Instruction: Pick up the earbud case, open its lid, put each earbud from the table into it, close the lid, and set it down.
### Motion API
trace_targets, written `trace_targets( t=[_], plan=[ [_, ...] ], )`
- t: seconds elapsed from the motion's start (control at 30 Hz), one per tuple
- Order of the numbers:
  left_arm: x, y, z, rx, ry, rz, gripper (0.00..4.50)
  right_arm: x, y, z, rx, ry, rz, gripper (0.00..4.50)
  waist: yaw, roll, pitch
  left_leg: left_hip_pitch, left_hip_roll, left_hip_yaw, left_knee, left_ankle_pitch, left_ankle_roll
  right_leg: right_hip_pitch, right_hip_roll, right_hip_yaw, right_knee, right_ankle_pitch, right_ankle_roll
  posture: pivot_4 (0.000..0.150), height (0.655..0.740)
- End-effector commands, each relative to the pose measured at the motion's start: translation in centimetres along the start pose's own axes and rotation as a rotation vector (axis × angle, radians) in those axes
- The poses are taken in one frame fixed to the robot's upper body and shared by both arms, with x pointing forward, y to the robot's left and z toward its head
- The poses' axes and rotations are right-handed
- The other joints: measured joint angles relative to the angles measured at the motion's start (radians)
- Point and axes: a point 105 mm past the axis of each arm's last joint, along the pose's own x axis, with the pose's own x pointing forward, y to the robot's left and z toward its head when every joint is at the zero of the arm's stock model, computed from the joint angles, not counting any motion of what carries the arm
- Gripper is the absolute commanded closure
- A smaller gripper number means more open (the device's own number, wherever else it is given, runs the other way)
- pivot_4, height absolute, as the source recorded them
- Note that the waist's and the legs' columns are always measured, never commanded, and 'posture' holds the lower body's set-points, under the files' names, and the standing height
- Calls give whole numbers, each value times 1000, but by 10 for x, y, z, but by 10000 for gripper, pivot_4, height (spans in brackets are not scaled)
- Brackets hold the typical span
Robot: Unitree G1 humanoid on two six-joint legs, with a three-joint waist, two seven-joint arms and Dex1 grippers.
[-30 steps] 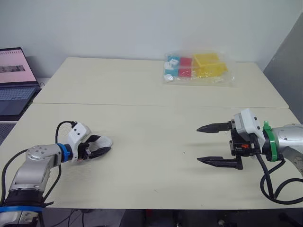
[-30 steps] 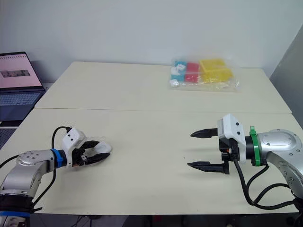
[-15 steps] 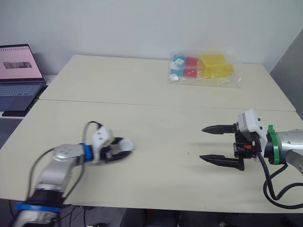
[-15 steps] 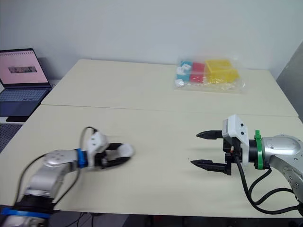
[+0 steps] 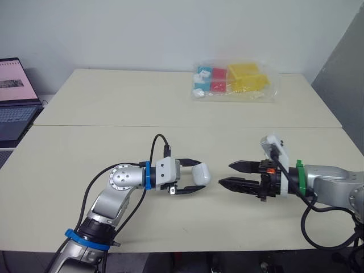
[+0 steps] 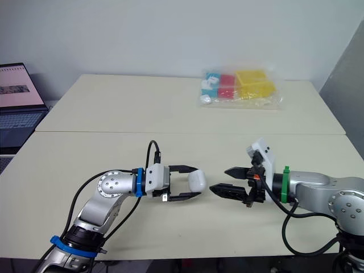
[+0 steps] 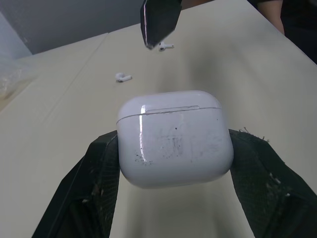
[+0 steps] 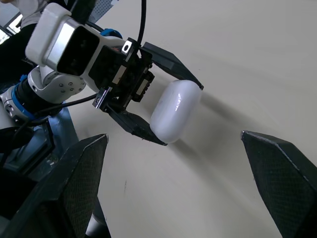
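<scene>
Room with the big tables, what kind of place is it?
Probably a robotics lab or office workroom: plain pale tables pushed together, an open laptop at the side, and a bag of colourful blocks by a bare wall.

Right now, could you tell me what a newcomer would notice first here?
The white earbud case clamped in the left gripper over the middle of the near table, with the open right gripper facing it close by. Beyond, a bag of coloured blocks lies on the far table.
</scene>
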Motion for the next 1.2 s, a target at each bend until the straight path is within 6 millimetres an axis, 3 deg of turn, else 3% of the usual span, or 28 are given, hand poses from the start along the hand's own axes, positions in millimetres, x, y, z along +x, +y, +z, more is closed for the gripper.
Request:
trace_targets(
  t=[0.03, 0.27, 0.77, 0.87, 1.13, 1.2],
  plan=[
    [2, 4, 13, 94, -42, -4, 16638, 9, 0, -1, 44, 28, 10, 0, 0, 0, 0, 0, 0, 0, 0, 0, 0, 0, 0, 0, 0, 0, 0, 1500, 7400],
    [5, 6, 21, 166, -86, 13, 16638, 25, 5, 1, 204, 6, 108, 0, 1, 0, 0, -2, 0, 0, 0, 0, 0, -1, 0, 0, -2, 0, 0, 1500, 7400],
    [8, 6, 32, 173, -127, 15, 16638, 30, 4, 4, 270, -6, 145, 0, 0, 0, 0, -2, 0, -1, 0, 0, 0, -1, 1, -1, -1, 0, 0, 1500, 7400],
    [8, 6, 34, 188, -133, 16, 16638, 32, 4, 4, 284, -4, 158, 6067, 0, 0, 0, -2, 1, -1, 0, 0, 0, -1, 1, -1, -1, 0, 0, 1500, 7400],
    [7, 5, 37, 175, -146, 4, 16638, 33, 2, 7, 302, -15, 190, 35572, 0, 0, 0, -2, 1, -1, 0, 0, 0, -1, 1, -1, -2, 0, 0, 1500, 7400],
    [6, 3, 37, 174, -147, -4, 16639, 33, 2, 7, 306, -15, 202, 37320, 0, 0, 0, -2, 0, -1, 0, 0, 0, -1, 1, -1, -2, 0, 0, 1500, 7400]
  ],
)
